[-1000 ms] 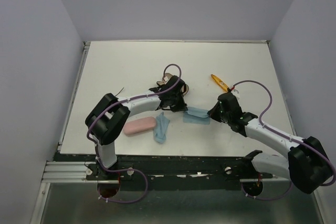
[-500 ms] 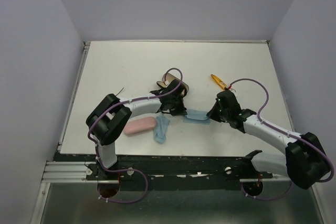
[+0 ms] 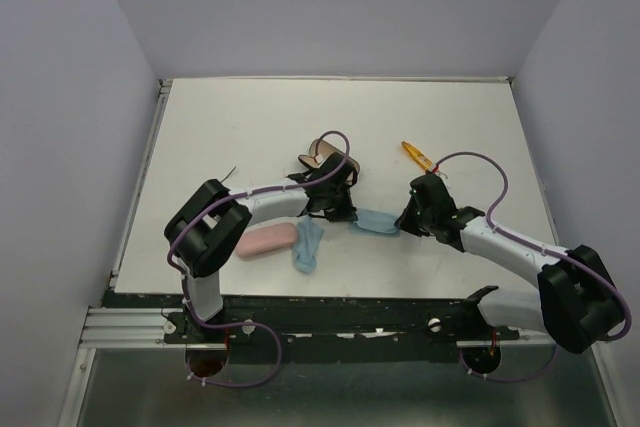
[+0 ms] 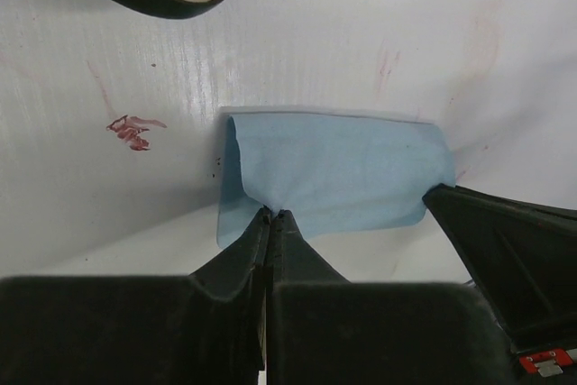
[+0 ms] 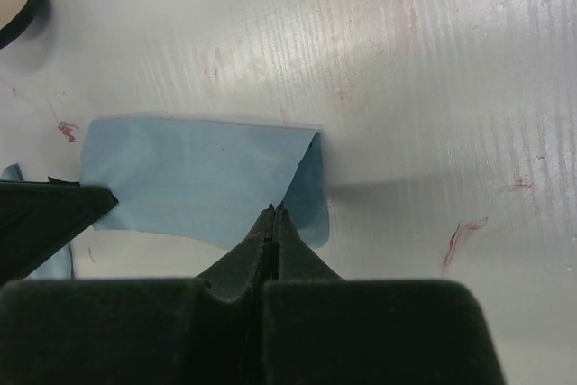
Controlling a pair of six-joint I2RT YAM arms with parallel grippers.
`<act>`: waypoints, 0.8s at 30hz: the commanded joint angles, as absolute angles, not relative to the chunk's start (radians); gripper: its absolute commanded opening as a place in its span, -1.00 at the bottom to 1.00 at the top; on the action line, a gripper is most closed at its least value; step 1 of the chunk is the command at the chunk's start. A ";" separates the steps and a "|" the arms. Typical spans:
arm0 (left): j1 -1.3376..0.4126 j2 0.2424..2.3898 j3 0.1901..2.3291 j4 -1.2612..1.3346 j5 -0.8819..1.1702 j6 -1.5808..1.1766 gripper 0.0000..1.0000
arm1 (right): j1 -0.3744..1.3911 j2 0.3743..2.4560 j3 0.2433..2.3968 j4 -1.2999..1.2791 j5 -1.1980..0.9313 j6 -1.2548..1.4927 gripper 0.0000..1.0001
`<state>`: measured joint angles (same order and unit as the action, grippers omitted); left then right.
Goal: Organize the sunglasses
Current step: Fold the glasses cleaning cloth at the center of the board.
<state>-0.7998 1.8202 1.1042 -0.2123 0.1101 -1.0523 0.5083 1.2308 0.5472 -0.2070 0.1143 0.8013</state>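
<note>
The left gripper and right gripper come at one light-blue cloth from opposite ends, mid-worktop, in the top view. The sunglasses lie just beyond the right gripper, untouched, and an open black case sits by the left wrist.

Left wrist view: jaws closed, pinching the cloth's edge into a little peak.

Right wrist view: same deal, clamped on the other end.

So this looks like the cloth-handling step, not the sunglasses yet. The next move probably calls for both arms lifting together, keeping the cloth taut so it doesn't slip out.
</note>
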 commanded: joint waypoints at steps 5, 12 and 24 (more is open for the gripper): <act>-0.816 1.841 1.089 -0.233 0.117 -1.057 -0.52 | 0.499 1.259 0.545 -0.207 0.136 0.804 -0.85; -0.816 1.790 1.081 -0.301 0.054 -1.039 -0.28 | 0.500 1.256 0.555 -0.259 0.162 0.805 -0.54; -0.818 1.729 1.161 -0.284 0.153 -0.901 -0.23 | 0.500 1.118 0.569 -0.198 0.080 0.796 -0.37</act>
<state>-0.8112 1.7123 1.1072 -0.3489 0.0257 -0.9867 0.5079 1.1416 0.5690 -0.2768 0.1474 0.7929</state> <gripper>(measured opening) 0.384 0.321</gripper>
